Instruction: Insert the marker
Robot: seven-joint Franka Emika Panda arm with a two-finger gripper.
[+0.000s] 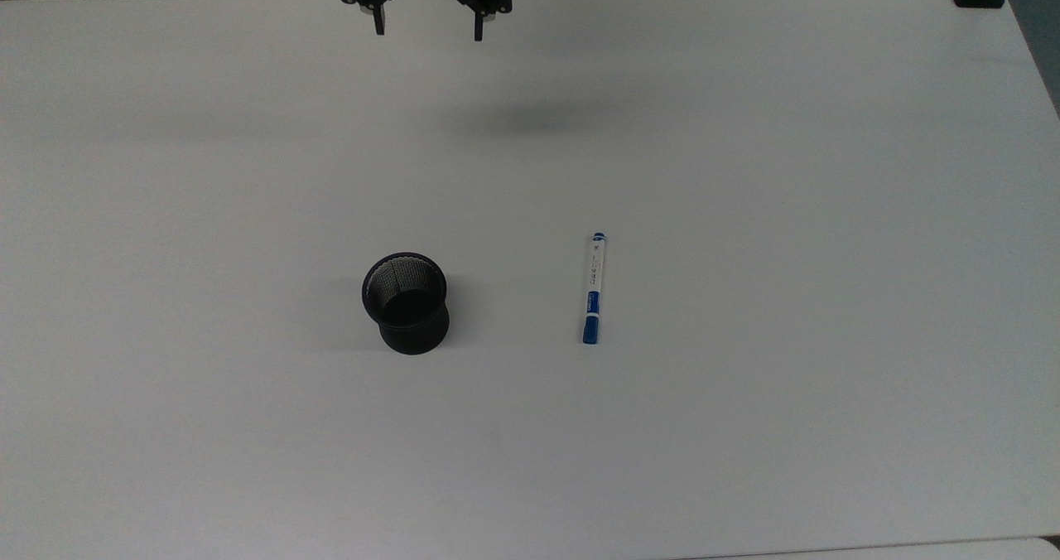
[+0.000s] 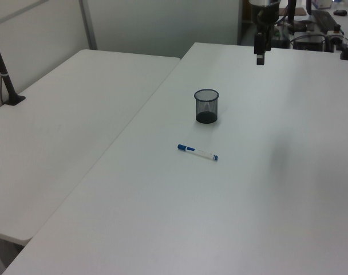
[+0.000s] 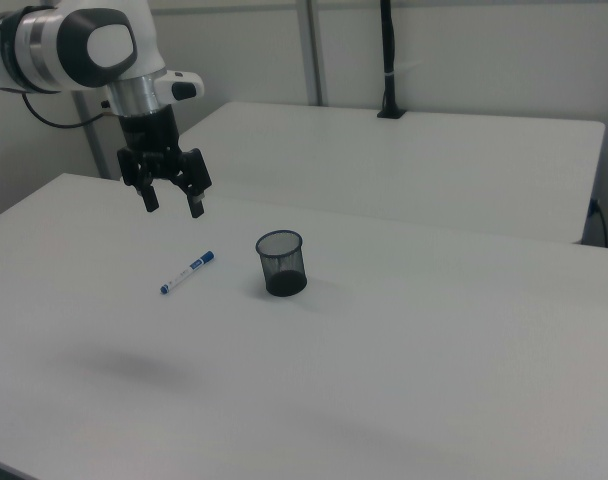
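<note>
gripper [image 1: 428, 28]: held high, fingers wide apart, nothing held | marker [image 1: 593, 289]: flat on table [image 1: 745, 419], found at 5 o'clock from gripper in top view, long axis 12-to-6 | cup [image 1: 406, 301]: at marker's 9 o'clock, well apart

A white table [image 1: 745, 427] carries two things. A black mesh cup [image 1: 406, 301] stands upright near its middle, mouth open upward. A marker [image 1: 593, 288] lies flat on the tabletop, well apart from the cup, on the top view's right.
</note>
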